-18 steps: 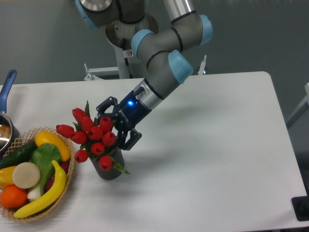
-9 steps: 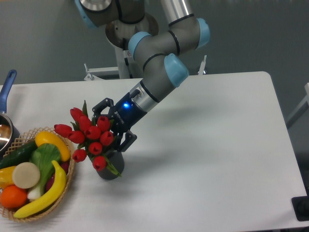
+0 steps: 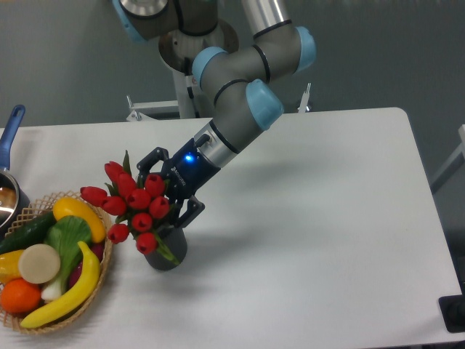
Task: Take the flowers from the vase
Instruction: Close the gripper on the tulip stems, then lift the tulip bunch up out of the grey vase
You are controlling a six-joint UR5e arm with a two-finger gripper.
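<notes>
White table (image 3: 327,218), grey wall (image 3: 58,51) behind.

Even, fairly bright overhead light; white table (image 3: 327,218) evenly lit, no glare. Soft, diffuse shadow on the table just right of the vase (image 3: 168,252), under the arm. Small blue LED glowing on the gripper (image 3: 166,190) wrist. Focus moderate throughout; no motion blur, no edge distortion evident.

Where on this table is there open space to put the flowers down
The table's whole right half, right of the gripper and vase, is bare. The left edge is crowded: fruit basket, pot, flowers.
</notes>
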